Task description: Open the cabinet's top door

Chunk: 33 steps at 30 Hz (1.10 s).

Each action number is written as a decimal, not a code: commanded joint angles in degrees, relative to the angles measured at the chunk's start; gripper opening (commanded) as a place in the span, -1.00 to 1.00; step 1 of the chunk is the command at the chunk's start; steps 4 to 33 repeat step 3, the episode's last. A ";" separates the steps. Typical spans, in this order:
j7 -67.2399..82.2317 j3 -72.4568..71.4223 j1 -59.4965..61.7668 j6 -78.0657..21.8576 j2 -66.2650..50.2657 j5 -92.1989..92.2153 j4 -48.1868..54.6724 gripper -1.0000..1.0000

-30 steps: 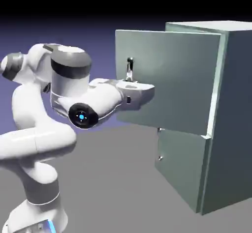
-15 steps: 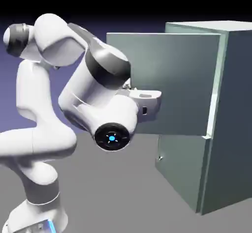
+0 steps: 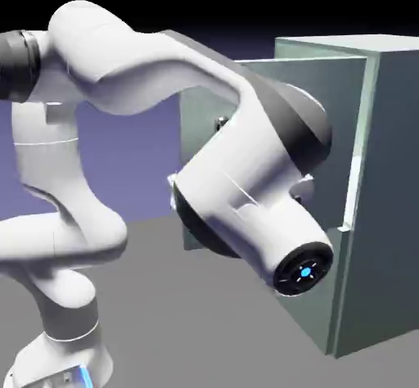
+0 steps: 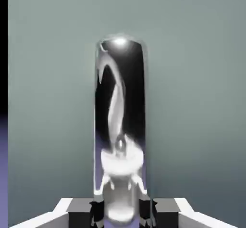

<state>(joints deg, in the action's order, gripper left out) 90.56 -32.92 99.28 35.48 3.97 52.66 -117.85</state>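
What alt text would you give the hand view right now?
A shiny dark bar handle stands upright and fills the middle of the frame, its lower end between the gripper fingertips. Behind it is the flat grey-green door, with a dark strip along the left edge.

The white arm [image 3: 123, 67] rises from its base at the lower left, folds over at the shoulder and reaches down toward the cabinet [image 3: 385, 190], its bulky forearm crossing in front of the cabinet's face. The gripper [image 4: 121, 208] (hidden by the forearm in the exterior view) has its fingers [image 4: 98, 209] closed against the handle [image 4: 120, 126], one on each side.
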 commanded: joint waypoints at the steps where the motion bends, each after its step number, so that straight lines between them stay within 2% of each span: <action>1: -0.09 -0.12 -0.12 -0.03 -0.68 -0.32 0.66 -1.00; 2: -0.09 -0.12 -0.12 -0.03 -0.68 -0.32 0.66 1.00; 33: -0.09 -0.12 -0.12 -0.03 -0.68 -0.32 0.66 1.00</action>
